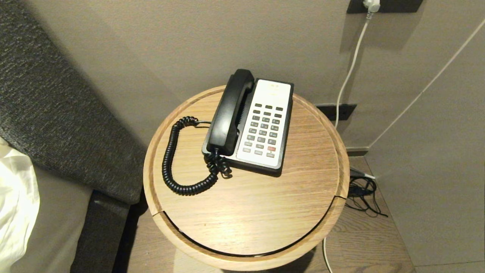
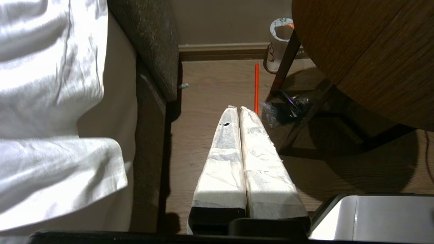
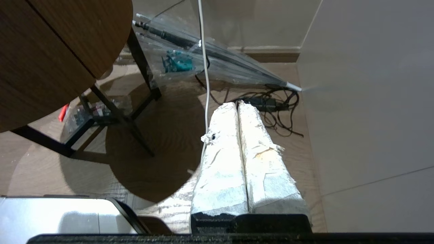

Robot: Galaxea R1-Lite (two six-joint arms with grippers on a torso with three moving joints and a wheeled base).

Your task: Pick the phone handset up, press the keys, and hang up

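Observation:
The glossy black phone handset (image 1: 230, 110) rests in its cradle on the left side of the phone base (image 1: 282, 151), its coiled cord (image 1: 170, 159) looping over the round wooden table (image 1: 250, 216). The dark grey keys (image 1: 264, 129), one of them red, sit in rows on the white faceplate. Neither arm shows in the head view. My left gripper (image 2: 237, 108) hangs low beside the table, over the floor, shut with nothing in it. My right gripper (image 3: 237, 104) hangs on the table's other side, above the floor cables, also shut and empty.
A dark upholstered headboard (image 1: 57, 113) and white bedding (image 1: 15, 197) stand left of the table. A white cable (image 1: 350, 72) runs down the wall and past a tangle of black cords (image 1: 363, 193). A paper cup (image 2: 279, 44) and orange stick (image 2: 256, 86) lie under the table, a clear umbrella (image 3: 210, 57) on the right.

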